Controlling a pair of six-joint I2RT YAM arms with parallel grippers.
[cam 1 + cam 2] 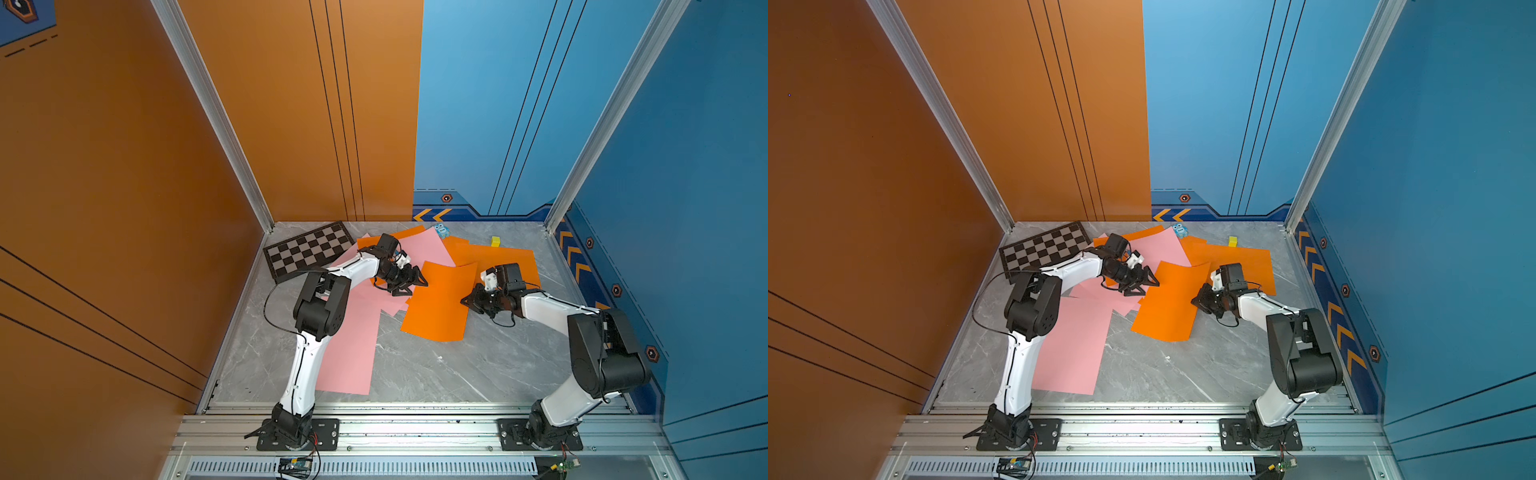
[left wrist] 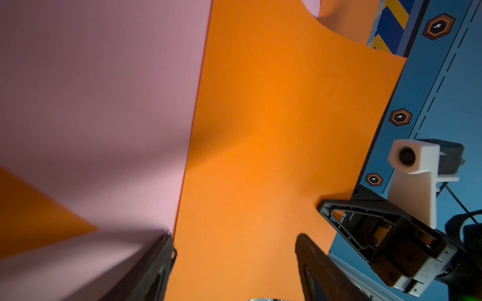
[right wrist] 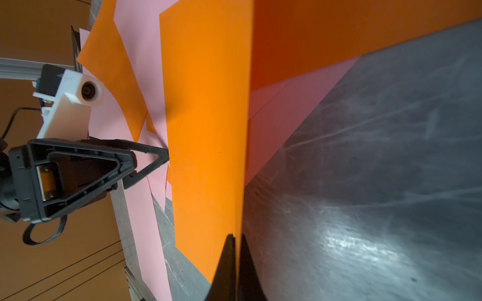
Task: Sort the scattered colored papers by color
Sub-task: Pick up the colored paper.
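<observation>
We see right gripper (image 3: 236, 237) pinched on orange sheet (image 1: 436, 309) edge. Left gripper (image 1: 415, 287) spread wide, holding nothing, just across sheet. Pink papers (image 1: 353, 353) below it. Yellow cube (image 1: 495, 241) far behind.

Bare tabletop (image 1: 436, 374) open at front, checkered board (image 1: 309, 249) in far left corner, yellow cube (image 1: 495, 241) near back wall
</observation>
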